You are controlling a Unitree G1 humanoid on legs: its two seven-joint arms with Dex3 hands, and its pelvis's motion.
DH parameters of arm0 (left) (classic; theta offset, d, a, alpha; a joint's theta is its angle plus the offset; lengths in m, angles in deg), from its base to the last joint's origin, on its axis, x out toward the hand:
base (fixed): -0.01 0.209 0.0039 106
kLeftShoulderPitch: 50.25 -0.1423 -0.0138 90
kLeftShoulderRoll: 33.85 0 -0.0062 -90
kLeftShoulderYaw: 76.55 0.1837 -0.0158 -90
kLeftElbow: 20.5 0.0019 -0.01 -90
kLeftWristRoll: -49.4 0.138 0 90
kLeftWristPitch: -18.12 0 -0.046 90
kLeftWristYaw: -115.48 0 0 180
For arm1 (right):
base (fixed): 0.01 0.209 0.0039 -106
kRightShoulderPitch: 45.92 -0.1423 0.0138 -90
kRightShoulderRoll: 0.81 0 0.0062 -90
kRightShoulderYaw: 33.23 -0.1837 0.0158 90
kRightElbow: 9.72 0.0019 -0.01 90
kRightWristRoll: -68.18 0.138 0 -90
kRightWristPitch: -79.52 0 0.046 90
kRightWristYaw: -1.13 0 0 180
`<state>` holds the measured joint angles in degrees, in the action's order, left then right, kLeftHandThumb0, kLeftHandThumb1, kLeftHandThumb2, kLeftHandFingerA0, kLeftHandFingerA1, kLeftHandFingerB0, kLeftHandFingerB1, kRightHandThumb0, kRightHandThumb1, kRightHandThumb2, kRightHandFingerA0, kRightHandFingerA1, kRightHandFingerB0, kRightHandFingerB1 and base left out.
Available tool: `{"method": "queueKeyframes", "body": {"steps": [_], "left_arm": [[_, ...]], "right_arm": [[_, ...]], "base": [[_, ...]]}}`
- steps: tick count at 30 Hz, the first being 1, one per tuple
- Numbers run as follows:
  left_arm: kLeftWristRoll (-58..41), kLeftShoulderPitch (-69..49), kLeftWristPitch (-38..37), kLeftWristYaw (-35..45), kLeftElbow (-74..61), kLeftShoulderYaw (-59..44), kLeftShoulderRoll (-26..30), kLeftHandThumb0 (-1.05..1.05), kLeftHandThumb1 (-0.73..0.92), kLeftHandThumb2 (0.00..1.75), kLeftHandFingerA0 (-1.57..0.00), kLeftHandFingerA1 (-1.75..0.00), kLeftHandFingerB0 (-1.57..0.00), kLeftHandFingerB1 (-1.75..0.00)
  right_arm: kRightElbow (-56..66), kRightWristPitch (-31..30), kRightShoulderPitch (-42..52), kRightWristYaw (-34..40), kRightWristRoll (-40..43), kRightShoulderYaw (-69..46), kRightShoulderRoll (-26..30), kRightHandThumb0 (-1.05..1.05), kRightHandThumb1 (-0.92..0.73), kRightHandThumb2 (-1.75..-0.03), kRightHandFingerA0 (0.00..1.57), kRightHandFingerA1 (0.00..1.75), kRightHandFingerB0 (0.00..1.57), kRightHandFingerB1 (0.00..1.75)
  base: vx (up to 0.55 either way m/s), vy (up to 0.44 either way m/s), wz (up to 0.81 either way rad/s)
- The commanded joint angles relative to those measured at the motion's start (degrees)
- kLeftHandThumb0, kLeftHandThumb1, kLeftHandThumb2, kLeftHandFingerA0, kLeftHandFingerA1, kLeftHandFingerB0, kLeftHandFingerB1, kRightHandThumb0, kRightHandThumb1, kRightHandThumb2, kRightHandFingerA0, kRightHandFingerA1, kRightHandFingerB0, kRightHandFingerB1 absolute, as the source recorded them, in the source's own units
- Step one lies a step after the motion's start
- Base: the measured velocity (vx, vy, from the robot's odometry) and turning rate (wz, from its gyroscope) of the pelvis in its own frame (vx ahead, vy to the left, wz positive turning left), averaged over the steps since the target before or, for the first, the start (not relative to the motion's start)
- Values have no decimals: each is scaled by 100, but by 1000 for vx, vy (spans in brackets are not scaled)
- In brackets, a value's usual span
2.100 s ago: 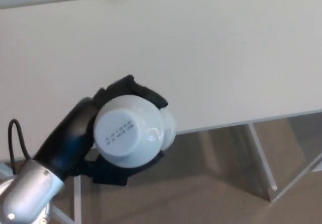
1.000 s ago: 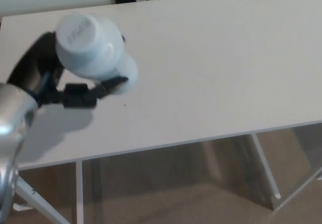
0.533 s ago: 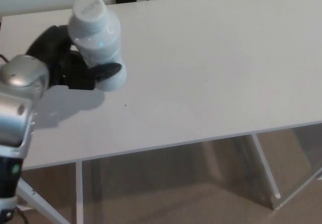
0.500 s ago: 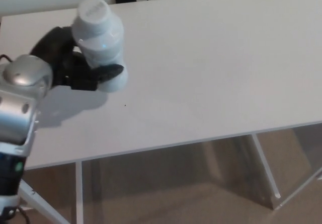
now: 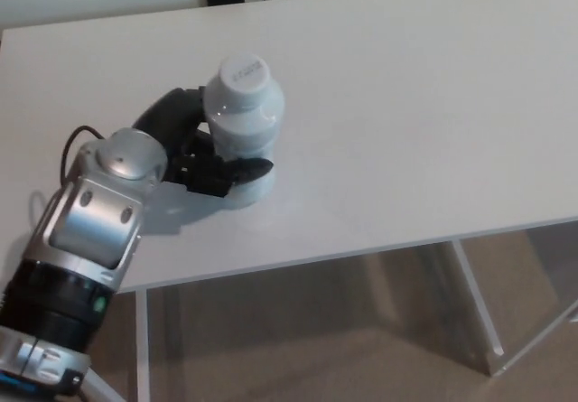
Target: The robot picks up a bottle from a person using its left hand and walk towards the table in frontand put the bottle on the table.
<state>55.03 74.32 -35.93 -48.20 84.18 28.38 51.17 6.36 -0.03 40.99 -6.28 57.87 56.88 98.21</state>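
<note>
Nearest the camera, the silver left forearm point(image 5: 95, 212) reaches in from the lower left, over the table's near edge. The view itself is steady across the last second, so the shift is the arm's own.

The left hand point(image 5: 194, 154) is clamped round the lower body of the white bottle point(image 5: 244, 117), with one black finger point(image 5: 242, 169) wrapped across the front. Half a second ago the hand carried the bottle tilted, further left and further back over the table point(image 5: 406, 104). Now the bottle stands close to upright, cap point(image 5: 244, 72) on top, nearer the front edge and lower. Its base appears to sit on the tabletop, though actual contact cannot be confirmed.

Right hand: not in view.

Judgement: the carry is finished and placement is in hand or just made. What remains is to open the fingers and draw back without tipping the bottle.
</note>
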Motion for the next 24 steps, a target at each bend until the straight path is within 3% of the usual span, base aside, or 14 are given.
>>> {"method": "queueKeyframes", "body": {"steps": [1,2,3,4,16,17,19,20,21,24], "left_arm": [[203,117,-406,-131,36,70,-52,-26,78,63,-123,-107,-84,-89],[200,86,-379,-156,-9,65,-82,-26,77,64,-122,-108,-85,-88],[190,68,-377,-165,-24,51,-103,-25,77,65,-121,-109,-86,-88],[142,51,-362,-167,-22,1,-152,-24,77,65,-118,-108,-86,-88],[176,-87,-444,-135,-69,-2,-250,-24,78,65,-117,-114,-85,-87],[129,-99,-460,-177,-69,-72,-299,-31,74,63,-110,-80,-70,-48],[114,-106,-467,-192,-68,-106,-324,-31,74,63,-110,-80,-70,-48],[145,-80,-472,-3,-77,2,-228,-67,46,76,-19,-44,-7,-32],[172,-66,-487,157,-84,101,-143,-71,45,80,-7,-28,-7,-12],[163,-64,-501,191,-85,136,-111,-71,45,80,-7,-28,-7,-12]], "right_arm": [[52,-13,-8,-35,13,-7,85,-41,-66,-59,74,43,58,39],[55,-4,1,-27,3,1,86,-41,-66,-59,74,43,57,39],[53,-3,1,-32,6,-3,85,-46,-54,-82,66,57,51,52],[14,-5,-11,-41,23,-23,74,-40,-65,-59,72,43,56,39],[-1,-6,4,-21,-49,51,74,-39,-67,-60,74,43,58,39],[-13,-10,-22,-19,-39,42,65,-41,-66,-59,73,43,55,38],[-19,-12,-34,-18,-34,39,62,-41,-66,-59,73,43,55,38],[-24,-194,-101,-122,25,-2,55,-43,-65,-60,66,41,54,38],[-25,-256,-129,-150,27,-1,54,-43,-64,-60,66,41,56,38],[-23,-258,-130,-147,14,1,54,-43,-64,-60,66,41,56,38]], "base": [[0,0,0],[0,0,0],[0,0,0],[0,0,0],[0,0,0],[0,0,0],[0,0,0],[0,0,0],[0,0,0],[0,0,0]]}}
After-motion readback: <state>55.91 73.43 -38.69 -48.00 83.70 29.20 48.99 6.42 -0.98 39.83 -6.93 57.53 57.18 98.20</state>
